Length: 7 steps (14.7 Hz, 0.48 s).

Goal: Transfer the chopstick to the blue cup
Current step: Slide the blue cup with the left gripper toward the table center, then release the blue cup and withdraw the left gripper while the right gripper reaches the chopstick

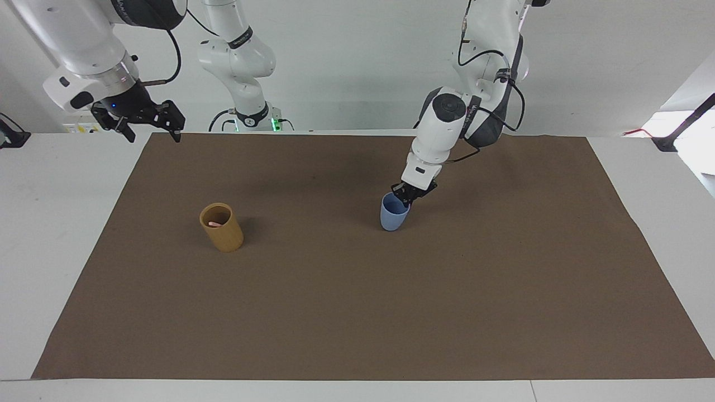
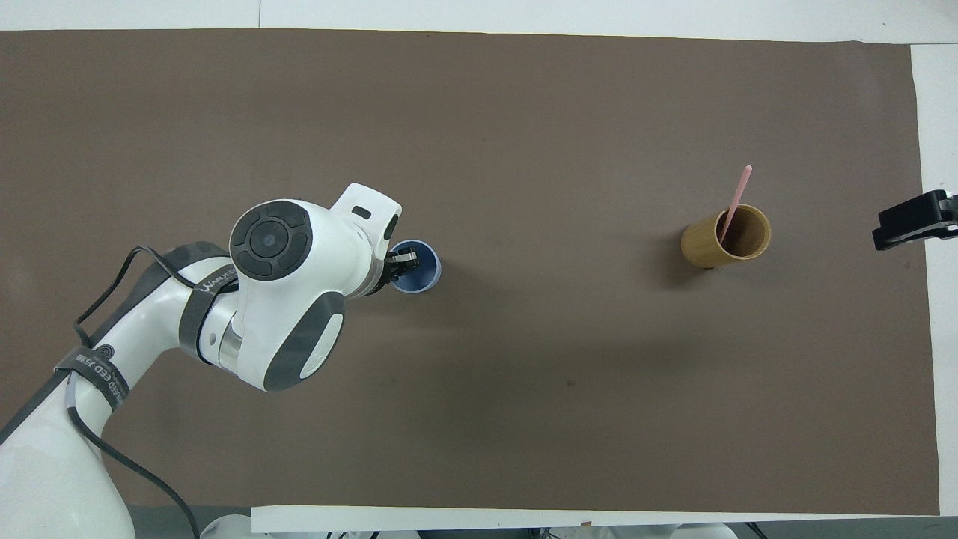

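- Tan bamboo-coloured holder (image 1: 222, 227) stands on the brown mat (image 1: 357, 312) toward the right arm's end of the table, about midway between the mat's robot-side edge and its outer edge. It carries the chopstick (image 2: 735, 202).
- Pink and very slim, the chopstick stands on its lower end inside the holder. Its long axis runs steeply up, and in the overhead view its top pokes out over the rim, leaning away from the robots.
- Of the two, the right gripper (image 1: 146, 120) is plainly the nearer. It hangs with fingers spread and empty over the middle of the mat's edge at that end, and the chopstick lies out from it toward the mat's middle and well below. That arm waits.
- Light blue and smooth, the blue cup (image 1: 394, 213) sits upright near the mat's middle, well apart from the holder, narrowing toward its base.
- At the cup's rim on the side toward the left arm's end of the table, the left gripper (image 1: 407, 196) has its fingertips pinching the cup wall, one tip inside the mouth.
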Motion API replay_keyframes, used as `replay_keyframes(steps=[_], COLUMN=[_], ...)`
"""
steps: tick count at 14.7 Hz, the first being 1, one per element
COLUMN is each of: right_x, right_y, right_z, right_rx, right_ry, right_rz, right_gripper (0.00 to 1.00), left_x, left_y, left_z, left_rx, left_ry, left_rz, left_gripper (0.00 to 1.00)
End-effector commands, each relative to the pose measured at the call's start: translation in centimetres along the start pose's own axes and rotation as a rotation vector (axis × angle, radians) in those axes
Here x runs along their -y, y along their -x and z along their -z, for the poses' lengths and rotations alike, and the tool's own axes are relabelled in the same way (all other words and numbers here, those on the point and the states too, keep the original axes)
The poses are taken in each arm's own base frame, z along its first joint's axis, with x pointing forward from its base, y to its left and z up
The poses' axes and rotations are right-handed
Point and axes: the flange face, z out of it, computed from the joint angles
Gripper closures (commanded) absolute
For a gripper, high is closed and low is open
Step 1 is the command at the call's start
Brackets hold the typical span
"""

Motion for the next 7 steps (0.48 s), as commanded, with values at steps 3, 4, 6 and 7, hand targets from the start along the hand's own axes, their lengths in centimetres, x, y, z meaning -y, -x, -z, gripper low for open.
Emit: replay_keyframes(steps=[3,4,6,7], right_x=[0.8,0.9,1.3,1.6], right_y=[0.7,0.7,0.4,0.2], right_z=[0.1,0.1,0.1,0.3], right_rx=[0.003,0.003,-0.016,-0.042], right_ry=[-0.013,-0.013,-0.041,-0.064], right_rz=[0.029,0.041,0.077,0.079], right_gripper=[0.0,0.0,0.0,0.0], left_x=[0.1,-0.1,-0.9,-1.4], left_y=[-0.4,-0.4,-0.8,-1.0], left_z=[-0.1,0.7,3.2,4.9], left_rx=[-0.002,-0.006,0.016,0.031], left_ry=[0.006,0.012,-0.002,-0.013], left_rz=[0.02,0.026,0.044,0.049], left_gripper=[0.0,0.0,0.0,0.0])
